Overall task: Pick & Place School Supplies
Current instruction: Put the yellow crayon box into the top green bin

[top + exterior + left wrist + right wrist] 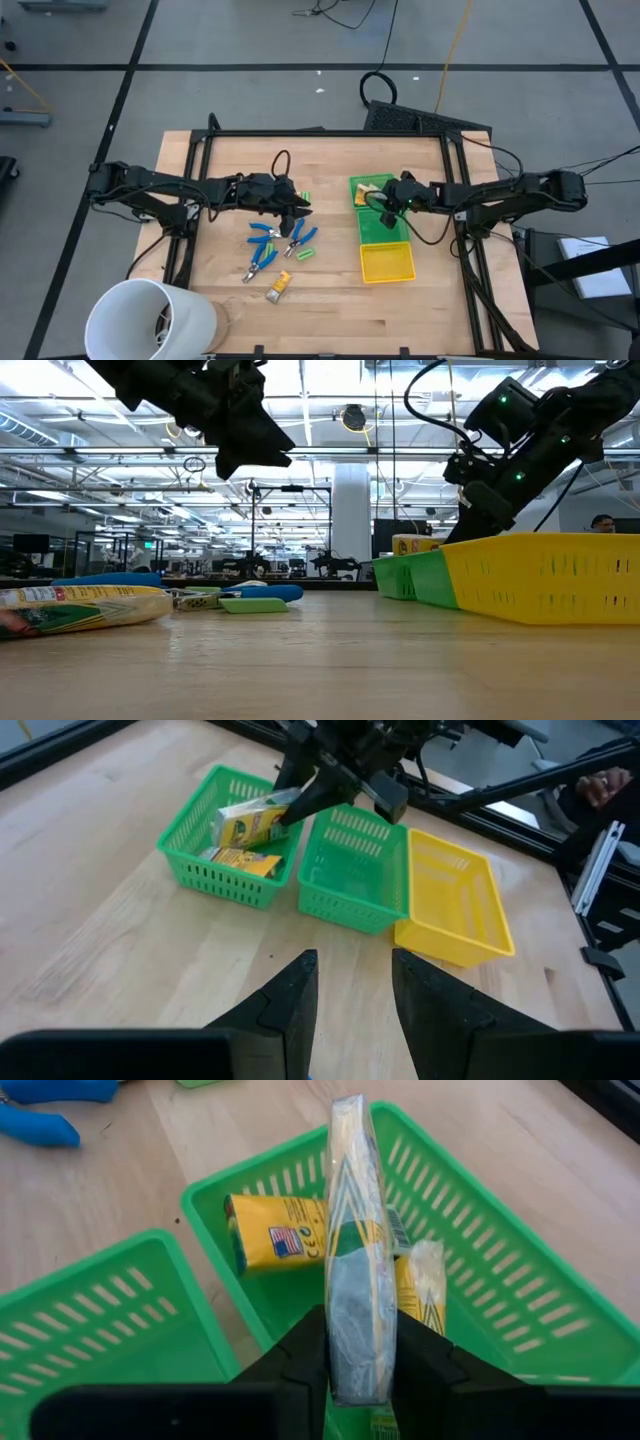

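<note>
While the right gripper (358, 1365) is pinching a thin yellow-and-green wrapped pack (356, 1240) on edge, it is hovering over the far green slotted plastic bin (520, 1280), apparently to drop it beside two yellow packs already inside. The left gripper (352, 990) is waiting parted and empty above the remaining supplies (272, 245).

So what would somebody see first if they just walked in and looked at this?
Probably the right gripper holding a yellow wrapped pack on edge over the far green bin, where other yellow packs already lie. Next, the left gripper, open, above the table near the blue-handled pliers and small green pieces. A big white cup stands at the table's front-left corner.
</note>
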`<state>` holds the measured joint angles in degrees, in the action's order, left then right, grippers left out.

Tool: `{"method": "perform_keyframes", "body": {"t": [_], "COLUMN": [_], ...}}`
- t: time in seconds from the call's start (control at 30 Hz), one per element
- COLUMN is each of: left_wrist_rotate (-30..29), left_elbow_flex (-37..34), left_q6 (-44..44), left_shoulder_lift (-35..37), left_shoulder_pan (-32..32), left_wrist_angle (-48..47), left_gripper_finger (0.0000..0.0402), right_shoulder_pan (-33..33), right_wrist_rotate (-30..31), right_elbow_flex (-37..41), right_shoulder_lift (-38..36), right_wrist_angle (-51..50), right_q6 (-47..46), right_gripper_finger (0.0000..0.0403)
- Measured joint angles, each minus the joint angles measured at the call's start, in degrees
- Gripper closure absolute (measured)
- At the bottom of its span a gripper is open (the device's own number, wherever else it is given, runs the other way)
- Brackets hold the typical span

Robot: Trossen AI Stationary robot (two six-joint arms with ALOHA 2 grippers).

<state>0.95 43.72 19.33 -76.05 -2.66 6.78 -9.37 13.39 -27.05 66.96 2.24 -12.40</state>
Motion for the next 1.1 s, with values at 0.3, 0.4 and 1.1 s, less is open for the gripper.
{"method": "perform_keyframes", "body": {"t": [0.3,0.4,1.1], "left_wrist_rotate": [0.00,0.00,0.00], "left_elbow_flex": [0.00,0.00,0.00], "left_q6": [0.28,0.31,0.41], "left_shoulder_lift": [0.00,0.00,0.00], "left_shoulder_pan": [0.00,0.00,0.00], "left_wrist_angle": [0.90,0.88,0.83], "left_gripper_finger": [0.0270,0.0270,0.0270], "right_shoulder_pan": [0.00,0.00,-4.49], "right_wrist_rotate": [0.02,0.02,-4.62], "right_elbow_flex": [0.00,0.00,-0.04], "right_shoulder_lift": [0.00,0.00,4.19], "right_wrist_angle": [0.06,0.09,8.32], "right_q6": [0.00,0.00,-0.41], "right_gripper_finger": [0.0298,0.0288,0.0302]}}
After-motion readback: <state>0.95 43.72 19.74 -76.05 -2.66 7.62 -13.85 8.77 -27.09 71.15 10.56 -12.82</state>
